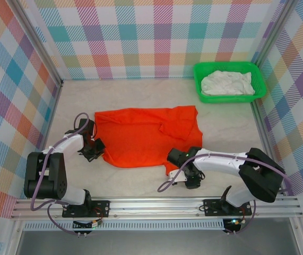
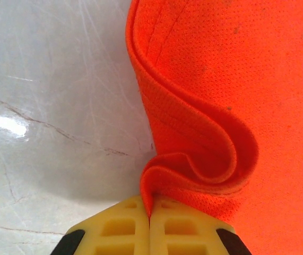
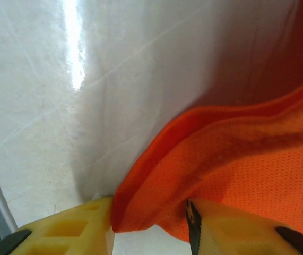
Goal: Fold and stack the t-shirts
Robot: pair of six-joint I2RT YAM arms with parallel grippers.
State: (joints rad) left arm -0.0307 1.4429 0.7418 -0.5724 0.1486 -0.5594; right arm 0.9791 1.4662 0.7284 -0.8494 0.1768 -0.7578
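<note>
The orange t-shirt [image 1: 146, 135] lies spread on the desk [image 1: 140, 183]; the white t-shirt [image 1: 226, 83] sits in the basket [image 1: 198, 79]. The left gripper [image 2: 150, 204] has its jaws pressed together on the orange hem. The right gripper [image 3: 148, 212] has jaws apart around the near corner. If they catch only one layer, I reckon the fold drags crooked.

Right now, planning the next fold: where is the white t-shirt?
Top view: the white t-shirt lies crumpled in the green basket, far right, beyond the orange t-shirt.
</note>
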